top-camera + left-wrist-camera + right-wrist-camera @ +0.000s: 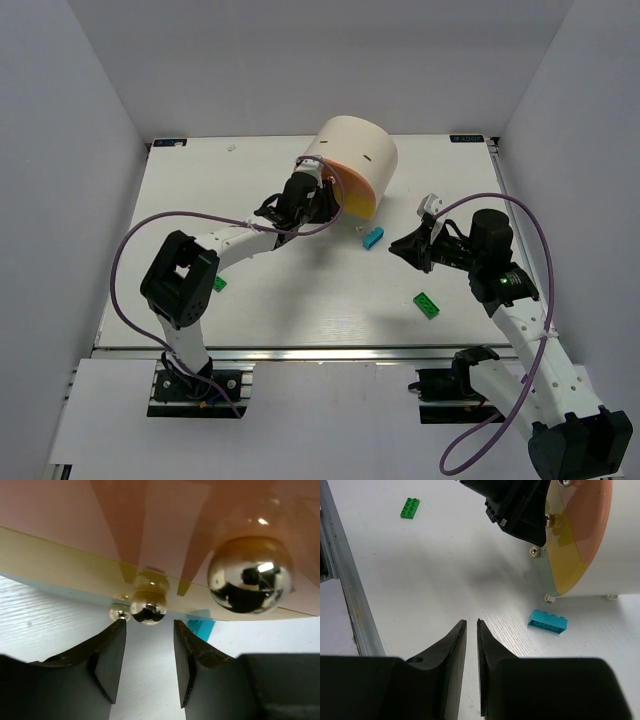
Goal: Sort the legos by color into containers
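Observation:
The cream drum (358, 150) lies at the table's back with its orange and yellow drawer fronts (355, 192) facing me. My left gripper (318, 200) is open right at those fronts. In the left wrist view my left gripper (148, 627) has its jaws apart, and a small shiny knob (148, 608) on the yellow band (60, 555) sits just beyond the tips, in line with the gap. A bigger knob (250, 575) sits on the peach front. A teal brick (373, 237) lies before the drum. My right gripper (402, 247) is shut and empty, right of that teal brick (548, 621).
A green brick (428, 305) lies at the front right. Another green brick (219, 283) lies beside the left arm and shows in the right wrist view (410, 508). The drum's small feet (550, 598) rest on the table. A metal rail (350, 595) runs along the near table edge.

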`<state>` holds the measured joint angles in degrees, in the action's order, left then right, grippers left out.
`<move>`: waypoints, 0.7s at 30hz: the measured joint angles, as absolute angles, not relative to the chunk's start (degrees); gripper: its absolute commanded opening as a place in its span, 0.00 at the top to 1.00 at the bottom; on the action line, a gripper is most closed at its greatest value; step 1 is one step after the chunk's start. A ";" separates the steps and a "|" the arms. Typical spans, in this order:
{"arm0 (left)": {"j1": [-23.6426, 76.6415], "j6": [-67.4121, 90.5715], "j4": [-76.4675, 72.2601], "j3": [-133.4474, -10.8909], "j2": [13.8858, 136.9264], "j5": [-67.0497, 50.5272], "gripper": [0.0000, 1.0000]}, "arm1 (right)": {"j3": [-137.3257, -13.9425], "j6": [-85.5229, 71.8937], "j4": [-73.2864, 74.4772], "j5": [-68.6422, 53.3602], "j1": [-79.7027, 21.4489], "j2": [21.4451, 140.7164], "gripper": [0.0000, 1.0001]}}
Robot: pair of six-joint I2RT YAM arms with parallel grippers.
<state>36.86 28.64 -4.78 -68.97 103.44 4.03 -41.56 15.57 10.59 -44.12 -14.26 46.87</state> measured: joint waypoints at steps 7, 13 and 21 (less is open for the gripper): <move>36.34 26.52 -2.42 -72.97 104.07 5.52 0.41 | -41.56 15.70 10.59 -44.07 -14.26 46.87 0.80; 35.48 25.43 -2.13 -74.30 105.08 5.06 0.54 | -41.56 15.73 10.59 -44.05 -14.22 46.87 0.80; 34.98 24.77 -2.85 -74.30 105.34 2.59 0.83 | -41.56 15.92 10.59 -43.86 -14.20 46.87 0.80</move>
